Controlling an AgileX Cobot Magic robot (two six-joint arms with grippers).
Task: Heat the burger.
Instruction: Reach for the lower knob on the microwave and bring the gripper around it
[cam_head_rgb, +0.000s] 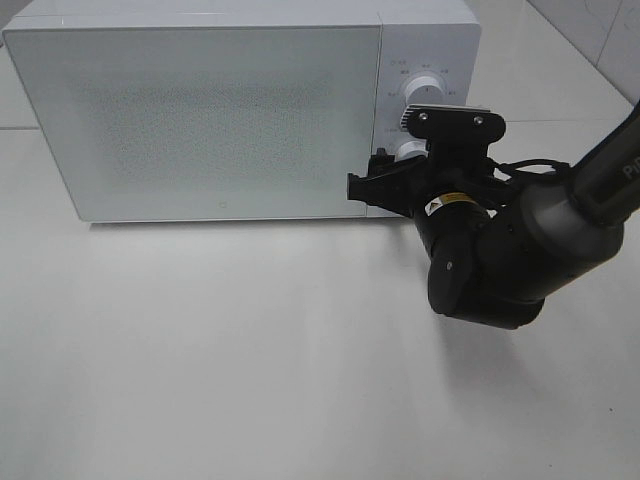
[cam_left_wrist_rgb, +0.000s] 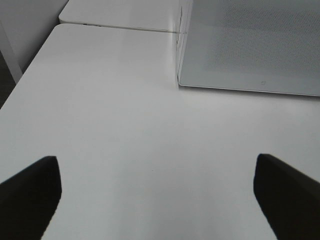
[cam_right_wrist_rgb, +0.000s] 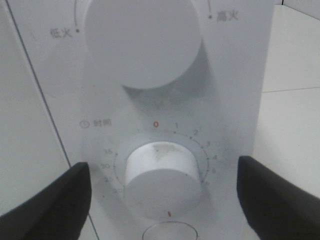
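Two dark, matte fingers (cam_right_wrist_rgb: 47, 200) of your right gripper (cam_right_wrist_rgb: 162, 200) stand wide apart, one on each side of the lower dial (cam_right_wrist_rgb: 161, 182), with a gap showing on both sides and nothing clamped between them. The dial is a short, smooth white cylinder with a greyish scuff on its face, ringed by a printed scale that has a red zero at its top. Above it sits a larger round white knob (cam_right_wrist_rgb: 142, 42) of the same smooth plastic, on a flat white control panel (cam_right_wrist_rgb: 235, 100). The microwave (cam_head_rgb: 220, 120) is a boxy white shell, and its closed door (cam_head_rgb: 200, 115) is frosted with fine dotted mesh. Your left gripper (cam_left_wrist_rgb: 159, 197) is also spread wide, its blunt black tips holding nothing over the matte white table (cam_head_rgb: 250, 360), near the oven's front corner. The burger shows in no view, so you cannot tell where it is.
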